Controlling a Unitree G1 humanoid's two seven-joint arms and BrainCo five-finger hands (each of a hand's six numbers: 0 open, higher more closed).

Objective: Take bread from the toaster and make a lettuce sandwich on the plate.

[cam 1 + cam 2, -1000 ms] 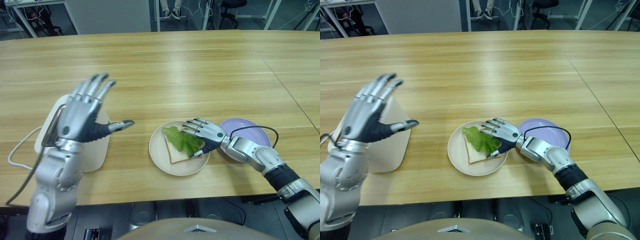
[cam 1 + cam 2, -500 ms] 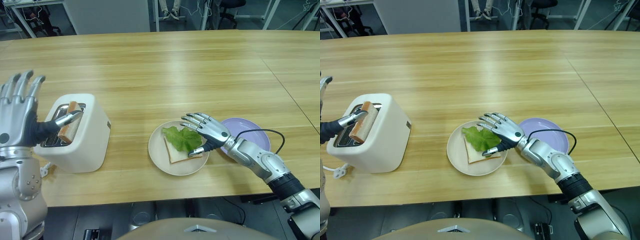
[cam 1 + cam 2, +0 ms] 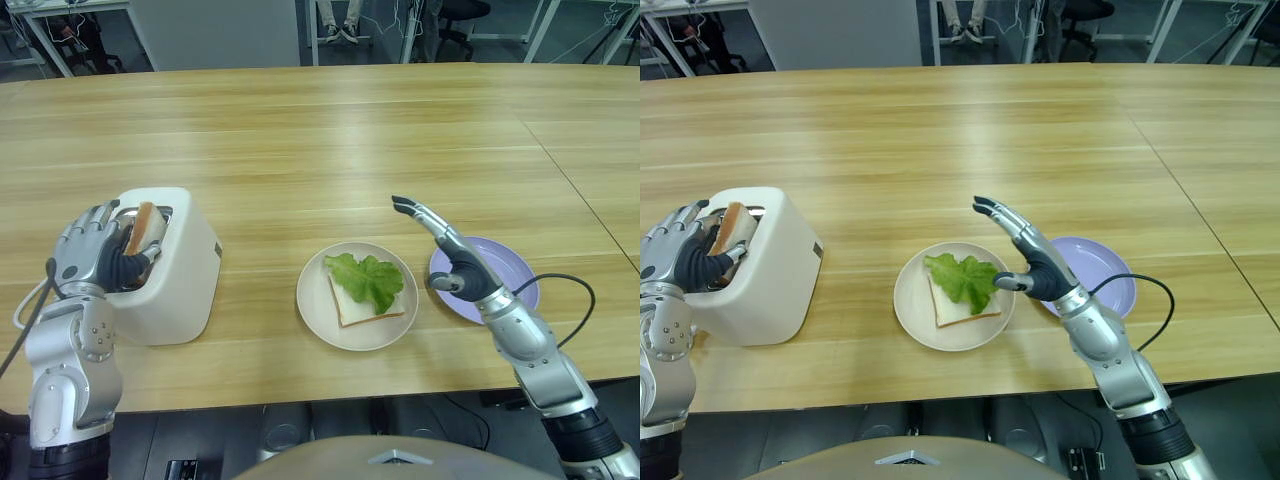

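left hand (image 3: 98,256) clasping bread (image 3: 147,219), lettuce (image 3: 366,278) on plate (image 3: 315,305)

Glossy wooden table (image 3: 330,130); smooth matt toaster (image 3: 190,275) and plate (image 3: 312,310); metallic left hand (image 3: 95,258).

We see bright, even light from above; a pale glare band crosses the far middle of the surface (image 3: 330,130), and the shadow beneath the plate (image 3: 314,302) is soft.
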